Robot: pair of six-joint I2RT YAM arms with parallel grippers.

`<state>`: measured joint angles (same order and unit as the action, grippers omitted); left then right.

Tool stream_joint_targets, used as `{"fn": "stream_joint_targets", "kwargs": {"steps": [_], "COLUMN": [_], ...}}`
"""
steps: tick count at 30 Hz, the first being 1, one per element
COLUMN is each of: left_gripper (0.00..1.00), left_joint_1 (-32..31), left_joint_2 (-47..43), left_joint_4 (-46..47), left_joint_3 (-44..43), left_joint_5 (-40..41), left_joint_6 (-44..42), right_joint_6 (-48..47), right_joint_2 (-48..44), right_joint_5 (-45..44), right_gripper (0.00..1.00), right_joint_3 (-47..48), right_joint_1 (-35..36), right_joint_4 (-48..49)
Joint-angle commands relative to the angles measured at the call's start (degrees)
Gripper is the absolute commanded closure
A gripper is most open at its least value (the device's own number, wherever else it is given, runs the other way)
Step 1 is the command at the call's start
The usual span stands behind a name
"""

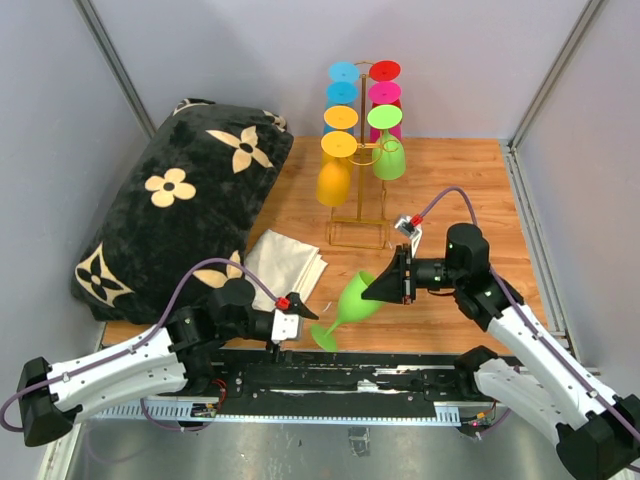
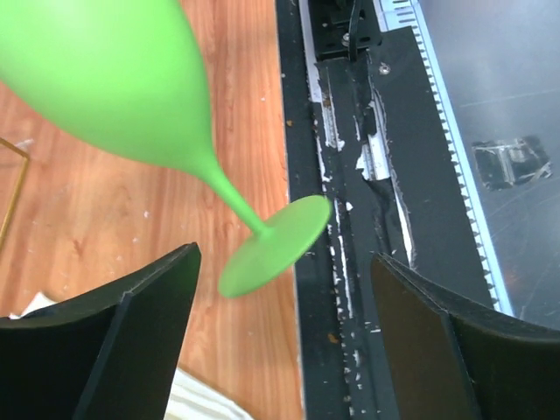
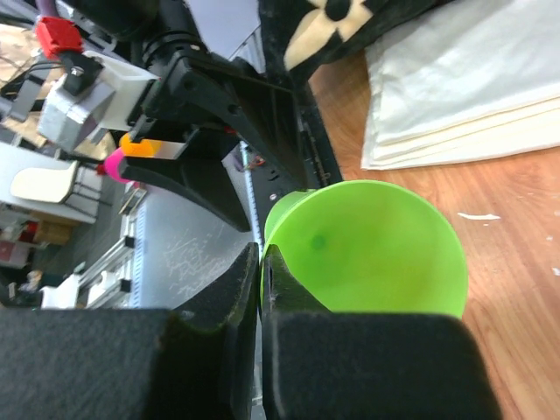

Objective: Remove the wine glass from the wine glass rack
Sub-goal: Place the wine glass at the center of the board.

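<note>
A green wine glass [image 1: 352,300] hangs tilted over the table's near edge, off the gold wine glass rack [image 1: 360,215] behind it. My right gripper [image 1: 378,288] is shut on the rim of its bowl [image 3: 376,245], one finger inside and one outside [image 3: 262,254]. The glass's round foot [image 2: 273,245] points toward my left gripper [image 1: 304,318]. That gripper [image 2: 284,258] stands open, its two black fingers wide apart on either side of the foot and not touching it.
Several coloured glasses still hang upside down on the rack, among them an orange one [image 1: 333,180] and a green one [image 1: 389,158]. A black flowered pillow [image 1: 170,200] fills the left side. A folded white cloth [image 1: 285,262] lies beside it. A black rail [image 1: 340,370] runs along the near edge.
</note>
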<state>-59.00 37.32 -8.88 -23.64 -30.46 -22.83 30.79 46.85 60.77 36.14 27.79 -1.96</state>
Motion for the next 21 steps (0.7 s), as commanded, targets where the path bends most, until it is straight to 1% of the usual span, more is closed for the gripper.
{"fn": "stream_joint_targets", "kwargs": {"steps": [1,2,3,5,6,8,10,13,16,19,21], "left_gripper": [0.03,0.01,0.00,0.00,0.00,0.00,0.00,0.00,0.00,0.00,0.00], "left_joint_1": [0.04,0.03,0.04,0.05,0.08,0.08,0.09,0.03,0.03,0.07,0.09], "left_joint_2": [-2.52,-3.24,-4.10,-6.09,-7.23,-9.83,-12.63,-17.62,-22.36,-24.72,-24.69], "left_joint_4": [3.81,4.70,5.86,8.72,10.92,15.54,16.92,15.90,15.00,15.14,13.16], "left_joint_3": [0.32,0.46,0.58,1.11,1.85,3.72,5.10,6.10,7.27,8.12,7.37], "left_joint_5": [1.57,2.79,4.78,11.11,16.12,27.64,35.46,40.69,47.19,51.36,55.13], "left_joint_6": [1.05,1.57,2.32,5.02,7.55,15.60,19.60,23.07,28.48,32.69,37.09], "right_joint_6": [-4.45,-5.34,-6.13,-7.93,-8.80,-10.29,-10.75,-14.05,-15.93,-16.82,-17.97], "right_joint_2": [-3.78,-4.83,-5.97,-8.11,-9.07,-11.24,-12.81,-13.49,-12.64,-11.85,-10.68], "right_joint_5": [-9.94,-13.02,-16.12,-22.42,-25.54,-34.12,-42.63,-53.11,-64.20,-75.16,-79.98], "right_gripper": [0.99,0.99,0.99,0.99,0.99,0.99,0.99,0.99,0.99,1.00,0.99], "right_joint_3": [1.79,1.75,1.72,1.93,2.20,3.05,3.27,5.39,8.59,9.87,11.33], "right_joint_1": [1.12,1.12,1.10,1.12,1.08,1.12,1.12,1.08,1.12,1.04,1.04], "right_joint_4": [-4.22,-5.40,-6.75,-9.93,-11.77,-15.17,-17.50,-22.15,-26.96,-27.57,-27.43]}}
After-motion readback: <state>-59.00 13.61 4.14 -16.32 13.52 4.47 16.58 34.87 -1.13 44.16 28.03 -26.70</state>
